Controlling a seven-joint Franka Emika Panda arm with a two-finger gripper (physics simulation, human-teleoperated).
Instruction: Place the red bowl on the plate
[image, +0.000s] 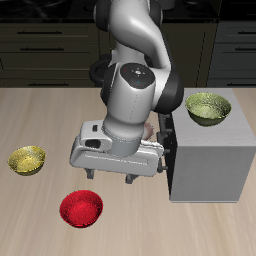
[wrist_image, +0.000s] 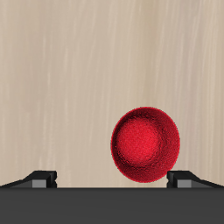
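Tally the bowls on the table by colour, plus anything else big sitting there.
Red bowl: 1
Yellow-green bowls: 2, one on the table, one on top of the grey box
Grey box: 1
Total: 5, with the plate
The plate's edge shows in the exterior view; the arm is hiding most of it.

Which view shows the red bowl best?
Wrist view: the red bowl fills only part of the frame, unobstructed, with its textured inside visible. The exterior view shows it whole but small, on the table near the front edge.

arm bent low, tool pointing down, fingers apart.
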